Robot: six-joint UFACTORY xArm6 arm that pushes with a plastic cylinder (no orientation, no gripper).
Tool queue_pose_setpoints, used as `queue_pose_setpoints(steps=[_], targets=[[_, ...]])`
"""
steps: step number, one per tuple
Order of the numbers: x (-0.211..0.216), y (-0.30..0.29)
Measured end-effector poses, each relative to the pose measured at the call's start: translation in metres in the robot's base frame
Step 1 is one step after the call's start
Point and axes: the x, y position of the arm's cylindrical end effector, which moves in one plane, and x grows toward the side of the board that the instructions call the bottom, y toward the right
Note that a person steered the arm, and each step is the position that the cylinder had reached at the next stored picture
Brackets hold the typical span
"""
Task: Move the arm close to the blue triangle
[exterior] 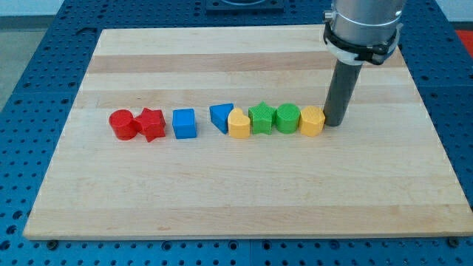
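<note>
The bench [244,199] is a pale wooden board lying on a blue perforated surface [29,81], and it carries eight small blocks; no box, tray or bowl stands on it, so nothing is held inside anything. The blocks sit in one loose row across the middle of the board.

Counted by colour there are two red, two blue, two yellow and two green. From the view's left: a red cylinder [121,124] touching a red star [151,124]; a blue cube [185,123] standing a little apart; the blue triangle [220,117]; a yellow heart-shaped block [239,125] touching the triangle's right-hand lower edge; a green star [261,118]; a green cylinder [287,118]; and a yellow hexagonal block [312,121]. The last five, from triangle to yellow hexagon, form a close-packed chain with each block against its neighbour.

The blue triangle lies just left of the board's centre, between the blue cube and the yellow heart.

The arm carries no hand that opens or closes, only a dark rod that holds nothing. My tip [335,123] stands at the row's right end, just beside the yellow hexagonal block and seemingly touching it, well apart from the blue triangle with four blocks between them.
</note>
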Motion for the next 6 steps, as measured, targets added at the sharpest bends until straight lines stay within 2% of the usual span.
queue_pose_setpoints(steps=[2, 4, 6], targets=[[-0.052, -0.028], [-0.049, -0.108], [-0.033, -0.154]])
